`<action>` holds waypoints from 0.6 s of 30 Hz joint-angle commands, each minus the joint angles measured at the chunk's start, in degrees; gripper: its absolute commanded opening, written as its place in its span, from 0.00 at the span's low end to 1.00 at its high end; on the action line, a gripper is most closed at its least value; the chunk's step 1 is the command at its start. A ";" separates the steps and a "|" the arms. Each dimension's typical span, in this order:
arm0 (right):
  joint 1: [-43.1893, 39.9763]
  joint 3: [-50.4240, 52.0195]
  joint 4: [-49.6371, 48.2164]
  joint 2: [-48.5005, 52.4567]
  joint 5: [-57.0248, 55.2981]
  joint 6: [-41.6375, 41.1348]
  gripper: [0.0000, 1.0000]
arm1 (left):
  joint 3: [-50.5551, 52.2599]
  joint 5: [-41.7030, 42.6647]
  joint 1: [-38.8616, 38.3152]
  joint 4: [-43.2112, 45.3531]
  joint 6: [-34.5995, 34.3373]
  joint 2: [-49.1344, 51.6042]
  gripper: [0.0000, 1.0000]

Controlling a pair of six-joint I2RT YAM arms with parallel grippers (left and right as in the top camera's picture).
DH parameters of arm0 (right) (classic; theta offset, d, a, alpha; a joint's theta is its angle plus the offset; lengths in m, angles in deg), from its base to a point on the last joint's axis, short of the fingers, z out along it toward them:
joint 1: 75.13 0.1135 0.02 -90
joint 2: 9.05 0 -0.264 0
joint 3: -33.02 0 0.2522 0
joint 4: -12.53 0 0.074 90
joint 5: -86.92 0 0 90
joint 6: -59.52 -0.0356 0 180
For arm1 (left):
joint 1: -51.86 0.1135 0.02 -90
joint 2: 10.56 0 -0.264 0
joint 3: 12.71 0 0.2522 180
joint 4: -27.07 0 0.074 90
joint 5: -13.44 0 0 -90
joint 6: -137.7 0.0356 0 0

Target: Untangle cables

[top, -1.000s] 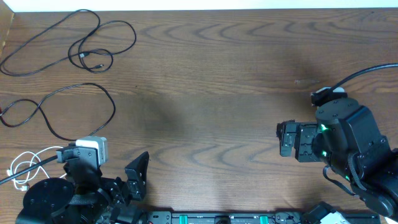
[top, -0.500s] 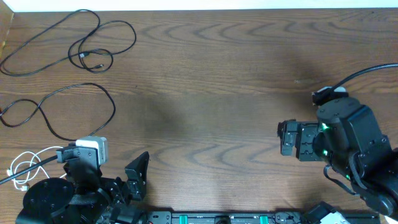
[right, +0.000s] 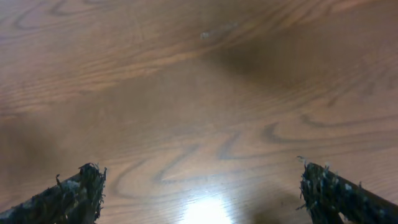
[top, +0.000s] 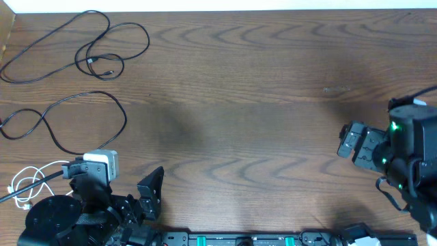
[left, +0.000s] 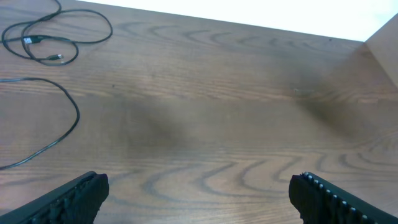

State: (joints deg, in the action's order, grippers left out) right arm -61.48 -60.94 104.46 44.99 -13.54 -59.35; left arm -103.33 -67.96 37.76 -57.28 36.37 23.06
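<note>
Three cables lie apart at the left of the table in the overhead view. A long black cable [top: 92, 61] is looped at the far left corner, and a second black cable [top: 102, 93] curves below it. The short white cable [top: 24, 179] is coiled beside the left arm's base. My left gripper [top: 115, 184] sits near the front edge, open and empty, facing the black cables [left: 58, 57] [left: 77, 112]; in the left wrist view its jaws [left: 199, 190] stand wide over bare wood. My right gripper [top: 347, 145] [right: 202, 183] is far right, open, holding nothing.
The wooden table [top: 239, 89] spans the view. A thick black wire [top: 425, 93] runs from the right arm toward the right edge. A rail with green marks [top: 239, 239] lines the front edge between the arm bases.
The right arm has pulled back toward the right edge of the table, its gripper still open. The left arm and the cables have not moved.
</note>
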 commanded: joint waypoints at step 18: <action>-12.76 51.87 -43.43 -34.40 20.17 27.89 0.99 | 0.15 -0.72 -0.22 -0.15 0.57 -0.04 0.98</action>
State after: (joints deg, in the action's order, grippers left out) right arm -71.86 -13.42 63.83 14.24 2.46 -33.77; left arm -103.01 -67.94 37.76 -57.30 36.37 23.06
